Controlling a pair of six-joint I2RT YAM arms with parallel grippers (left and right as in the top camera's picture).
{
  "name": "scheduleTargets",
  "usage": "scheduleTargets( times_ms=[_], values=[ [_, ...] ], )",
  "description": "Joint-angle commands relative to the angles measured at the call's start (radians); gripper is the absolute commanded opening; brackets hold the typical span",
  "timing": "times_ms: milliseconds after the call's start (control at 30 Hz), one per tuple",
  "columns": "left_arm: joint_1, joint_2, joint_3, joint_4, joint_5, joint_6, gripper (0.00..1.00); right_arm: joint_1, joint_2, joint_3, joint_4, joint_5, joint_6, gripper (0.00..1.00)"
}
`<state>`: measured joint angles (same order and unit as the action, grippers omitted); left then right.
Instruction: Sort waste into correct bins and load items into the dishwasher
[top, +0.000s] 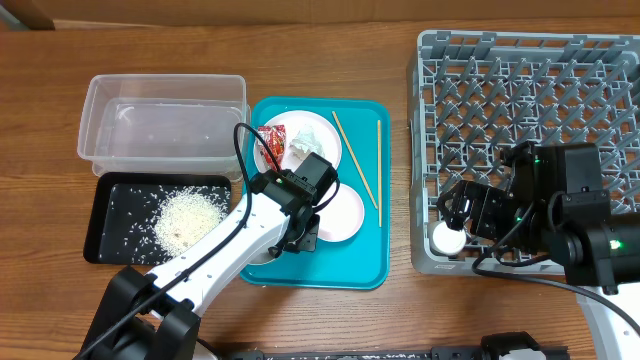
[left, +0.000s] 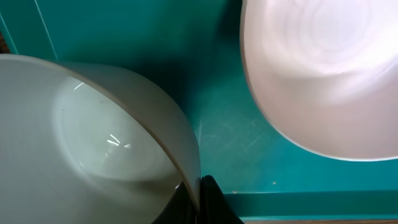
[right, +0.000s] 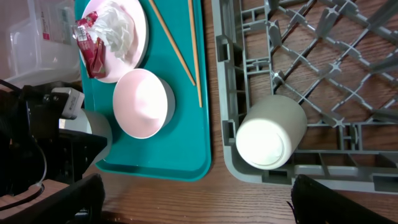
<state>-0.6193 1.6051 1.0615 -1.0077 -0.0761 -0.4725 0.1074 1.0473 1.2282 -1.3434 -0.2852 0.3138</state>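
Observation:
My left gripper (top: 300, 238) (left: 200, 185) is shut on the rim of a pale grey bowl (left: 93, 130) at the near left of the teal tray (top: 360, 255). A pink bowl (top: 342, 212) (left: 323, 68) sits beside it. The plate (top: 328, 135) (right: 127, 59) holds the red wrapper (top: 274, 140) (right: 90, 46) and white tissue (top: 305, 142) (right: 115, 18). Two chopsticks (top: 355, 160) (right: 174, 40) lie on the tray's right side. My right gripper (top: 465, 215) (right: 198, 190) is open and empty above a white cup (top: 447, 237) (right: 270, 140) standing upside down in the grey rack's (top: 520, 80) near left corner.
A clear tub (top: 165, 125) stands at the back left. In front of it a black tray (top: 110, 205) holds a heap of rice (top: 185, 215) and scattered grains. The rack takes up the right side of the wooden table.

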Motion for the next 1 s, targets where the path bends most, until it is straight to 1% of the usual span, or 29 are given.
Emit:
scheduleTargets(
  times_ms=[0,967],
  values=[
    [0.005,-0.003,-0.008,0.005,-0.017,-0.014,0.07,0.006,-0.005,0.014,0.002,-0.008,-0.007,0.98],
    [0.005,-0.003,-0.055,0.061,-0.017,-0.005,0.07,0.006,-0.005,0.014,0.002,-0.008,-0.007,0.98]
  ],
)
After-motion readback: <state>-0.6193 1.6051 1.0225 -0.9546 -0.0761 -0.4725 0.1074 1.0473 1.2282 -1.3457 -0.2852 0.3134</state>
